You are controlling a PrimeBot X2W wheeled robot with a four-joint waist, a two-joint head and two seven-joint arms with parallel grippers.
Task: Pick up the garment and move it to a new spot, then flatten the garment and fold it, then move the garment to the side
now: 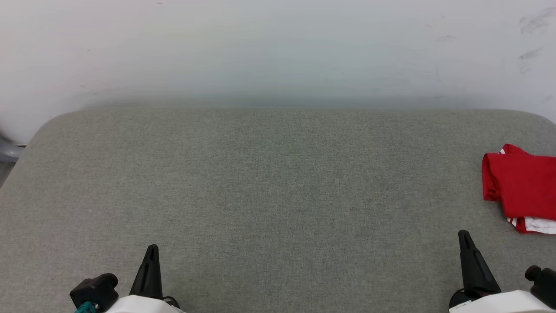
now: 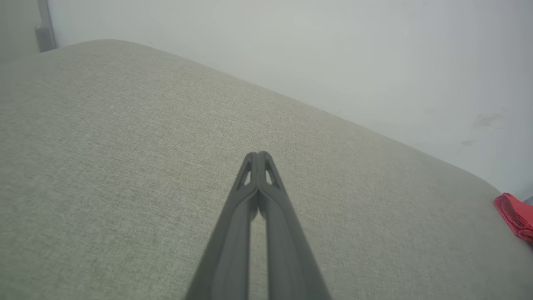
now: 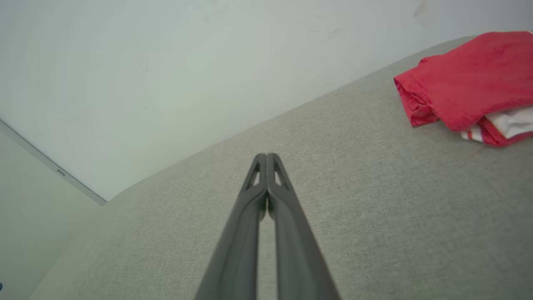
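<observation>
Head view is showing the red jersey point(image 1: 523, 187) lying folded at the right edge of the frame on the grey fabric surface point(image 1: 260, 182), white striped trim peeking out at its lower edge. Left end effector point(image 1: 152, 250) at lower left and right end effector point(image 1: 464, 235) at lower right are both pointing up the frame, clenched on nothing, apart from it.
</observation>
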